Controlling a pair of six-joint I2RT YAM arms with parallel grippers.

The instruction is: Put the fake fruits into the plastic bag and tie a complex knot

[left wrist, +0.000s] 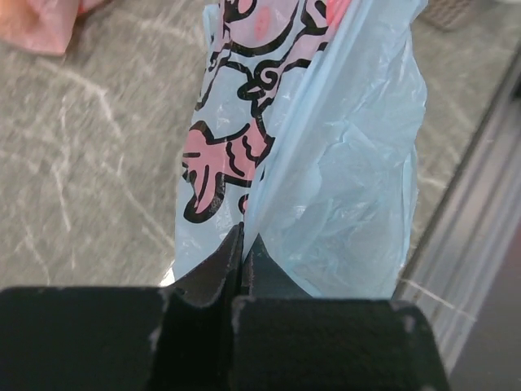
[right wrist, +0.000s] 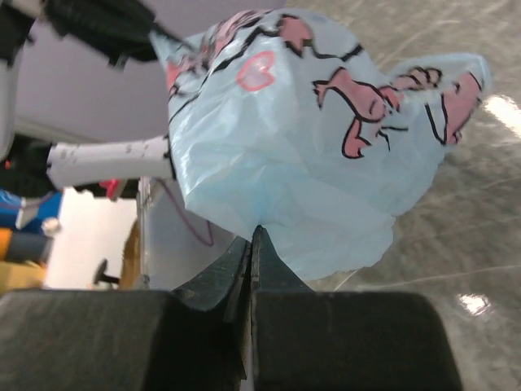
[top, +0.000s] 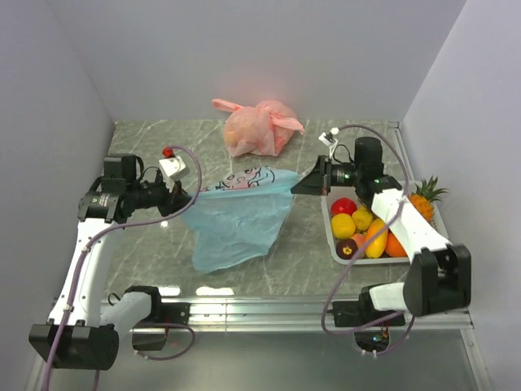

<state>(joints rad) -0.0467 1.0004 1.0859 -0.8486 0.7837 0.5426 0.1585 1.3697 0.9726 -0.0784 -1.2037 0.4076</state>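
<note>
— Top external view: where is the thin translucent light-blue plastic bag with the pink and black cartoon print (top: 240, 220)?

— Over the middle of the grey marbled surface (top: 155, 147), stretched between both arms. Its body sags toward the near edge; I cannot tell whether it touches down.

— And the left pincer (top: 186, 195)?

— Fingers pressed together on the bag's left rim; the left wrist view shows the film pinched between them.

— The right pincer (top: 303, 186)?

— Likewise clamped on the bag, at its right rim.

— The small glossy fake fruits (top: 364, 226)?

— Red, yellow, orange and dark purple ones lie in a white tray (top: 329, 224) by the right edge, the pineapple with green crown (top: 423, 204) at its far end.

— Anything else?

— A knotted pink-orange bag (top: 256, 129) near the far edge.
</note>
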